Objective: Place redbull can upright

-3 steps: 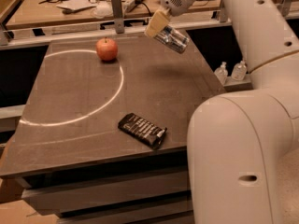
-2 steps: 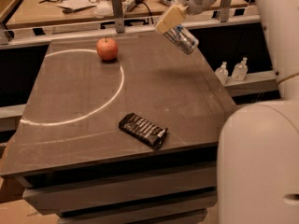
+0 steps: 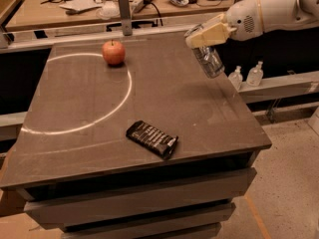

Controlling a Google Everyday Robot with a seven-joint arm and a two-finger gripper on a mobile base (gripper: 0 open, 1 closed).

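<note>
**Inspector:** Where is the redbull can [image 3: 210, 62] sitting at this moment?

**Onlooker:** It is not sitting at all. It is hanging in the air over the far right part of the tabletop [image 3: 189, 108], near the right edge. It is tilting, with its lower end slanting down and outward, clear of the surface.

**Inspector:** And the gripper [image 3: 203, 39]?

**Onlooker:** It is reaching in from the right, with its fingers closed around the can's upper end. It is gripping nothing else.

**Inspector:** Other items?

**Onlooker:** An apple [image 3: 113, 52] is resting at the far side, on the white ring [image 3: 128, 86], well apart from the can. A black snack-bar wrapper [image 3: 152, 139] is lying near the front edge. Two small bottles [image 3: 235, 77] are standing on a ledge beyond the tabletop.

**Inspector:** Progress?

**Onlooker:** I am judging the pickup done and the placing not yet done. What is remaining is turning the can vertical, lowering it onto bare tabletop and letting go.
</note>
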